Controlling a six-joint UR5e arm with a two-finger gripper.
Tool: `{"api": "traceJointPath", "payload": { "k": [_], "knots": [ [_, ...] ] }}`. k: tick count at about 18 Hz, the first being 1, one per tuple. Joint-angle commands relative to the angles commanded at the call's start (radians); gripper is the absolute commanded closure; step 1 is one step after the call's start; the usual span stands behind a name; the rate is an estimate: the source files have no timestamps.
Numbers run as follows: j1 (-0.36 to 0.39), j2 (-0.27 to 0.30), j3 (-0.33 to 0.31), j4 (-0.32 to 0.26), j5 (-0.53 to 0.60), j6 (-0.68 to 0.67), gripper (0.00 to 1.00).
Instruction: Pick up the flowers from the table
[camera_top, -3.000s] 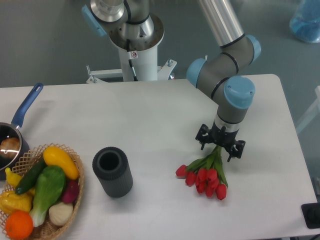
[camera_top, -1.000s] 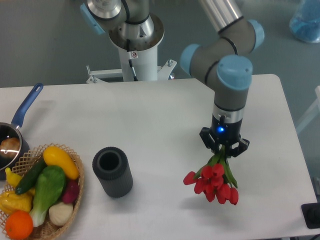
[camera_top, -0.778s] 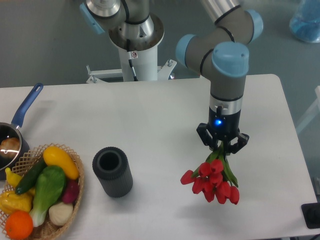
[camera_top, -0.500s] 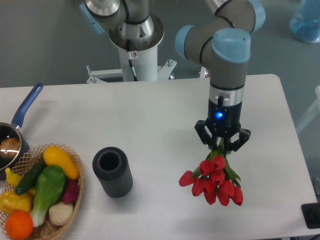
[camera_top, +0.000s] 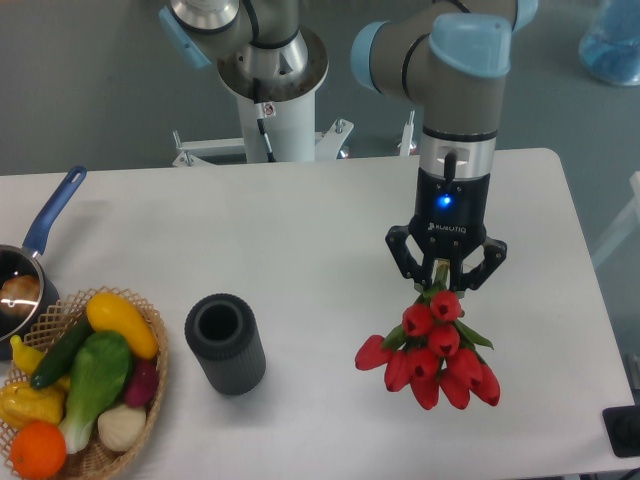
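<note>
I see the flowers (camera_top: 436, 345) hanging blooms-down from my pincer (camera_top: 445, 282), red heads fanned out low and the green stems running up between the fingers. The pincer is pinching those stems, fingers drawn in around them, blue light glowing on the wrist above. The bunch sits over the right half of the white worktop (camera_top: 300, 240); I can't tell from this view whether the lowest blooms are clear of the surface or brushing it. Left of the flowers, well apart, a dark ribbed cylinder (camera_top: 225, 343) stands upright with its open mouth facing up. Further left, at the near corner, a wicker basket (camera_top: 120, 445) holds colourful vegetables and fruit. Just beyond it, at the left edge, a blue-handled saucepan (camera_top: 30, 265) is partly cut off.
</note>
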Motion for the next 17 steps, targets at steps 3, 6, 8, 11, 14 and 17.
{"api": "traceJointPath", "payload": {
  "k": [3,6,8,11,14,17],
  "knots": [
    [0.009,0.0,0.005,0.002,-0.011,0.003,0.68],
    [0.009,0.0,0.008,0.002,-0.011,0.002,0.68],
    [0.012,0.0,0.011,0.002,-0.011,0.002,0.67],
    [0.014,0.0,0.012,0.002,-0.026,0.002,0.67],
    [0.02,0.0,0.012,0.002,-0.034,0.002,0.67],
    [0.02,0.0,0.012,0.002,-0.034,0.002,0.67]
  ]
}}
